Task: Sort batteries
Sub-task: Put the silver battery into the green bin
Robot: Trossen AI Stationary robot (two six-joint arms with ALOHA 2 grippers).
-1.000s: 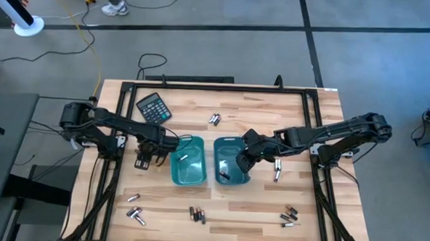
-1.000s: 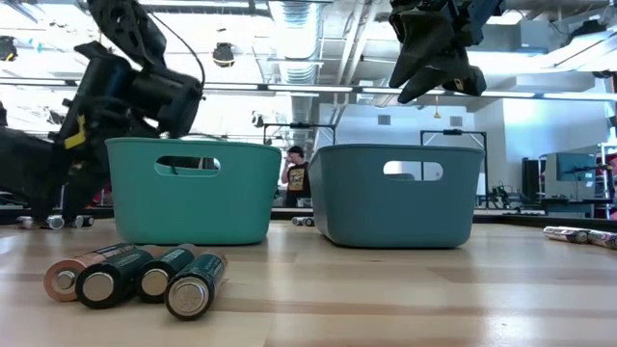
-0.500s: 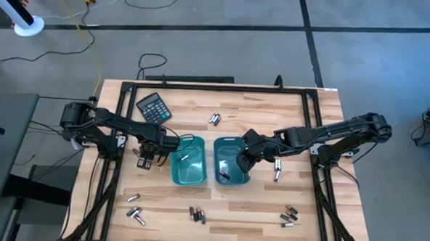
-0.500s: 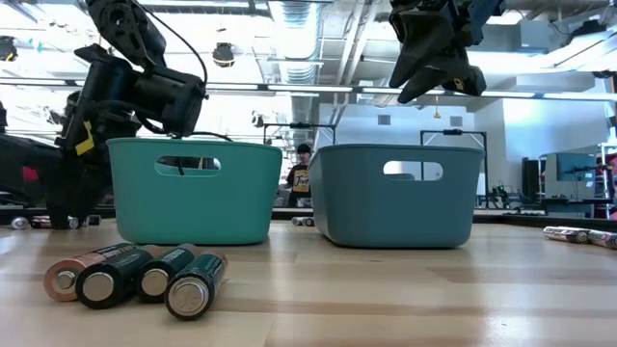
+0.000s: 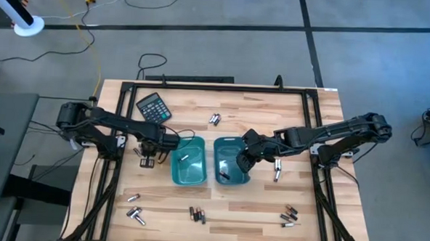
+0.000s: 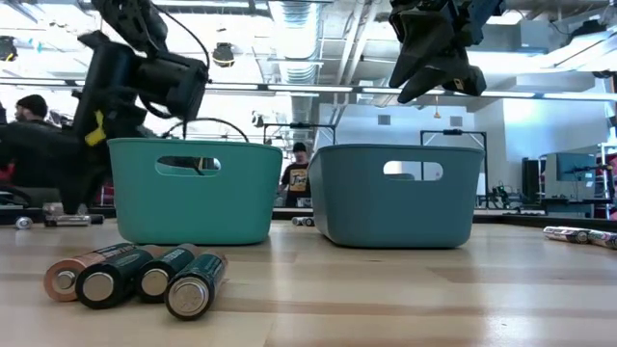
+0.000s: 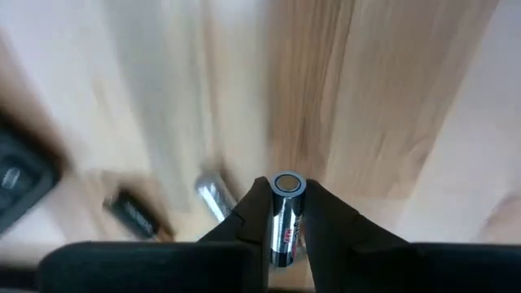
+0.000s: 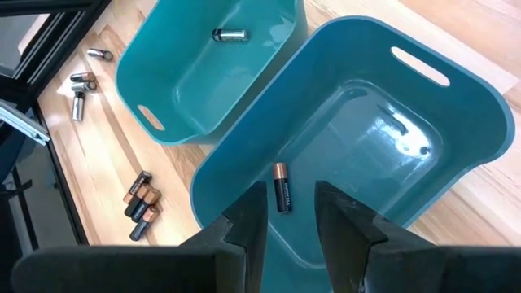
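Two teal bins (image 5: 207, 162) side by side at table centre, hardly any gap between — right gripper (image 5: 240, 165) over the right one, calculator (image 5: 154, 107) at 10 o'clock, a few batteries at 12.

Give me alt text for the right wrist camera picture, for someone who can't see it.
The right pincer, open and empty, hangs over a blue-teal bin holding one dark battery with a copper end. Beside it a greener teal bin holds one silvery battery; more batteries lie on the wooden table.
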